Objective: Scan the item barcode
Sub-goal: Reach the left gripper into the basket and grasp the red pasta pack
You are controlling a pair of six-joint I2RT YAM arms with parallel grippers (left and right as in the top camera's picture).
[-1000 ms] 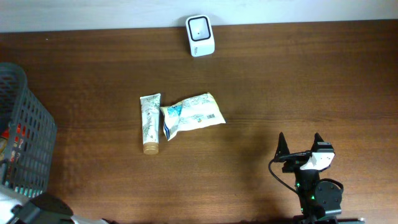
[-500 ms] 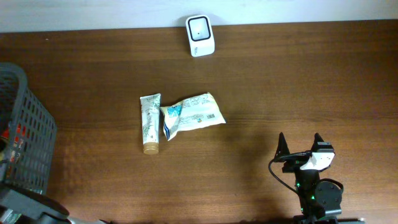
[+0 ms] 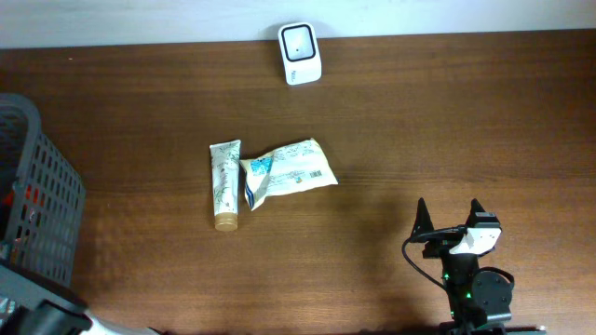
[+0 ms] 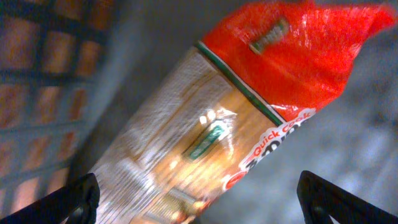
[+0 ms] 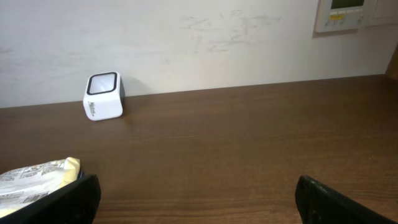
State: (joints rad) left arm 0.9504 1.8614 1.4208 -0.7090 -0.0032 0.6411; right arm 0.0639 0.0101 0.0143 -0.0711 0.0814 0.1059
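Over the basket (image 3: pixel 47 200) the left gripper (image 4: pixel 199 196) gapes above a red packet (image 4: pixel 292 56); the right gripper (image 3: pixel 449 210) gapes empty.

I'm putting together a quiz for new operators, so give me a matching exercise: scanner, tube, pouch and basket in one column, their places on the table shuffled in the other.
1 scanner
2 tube
3 pouch
4 basket

A left edge of the table
B just right of the tube
C far edge, middle
D just left of the pouch

Pairs: 1-C, 2-D, 3-B, 4-A
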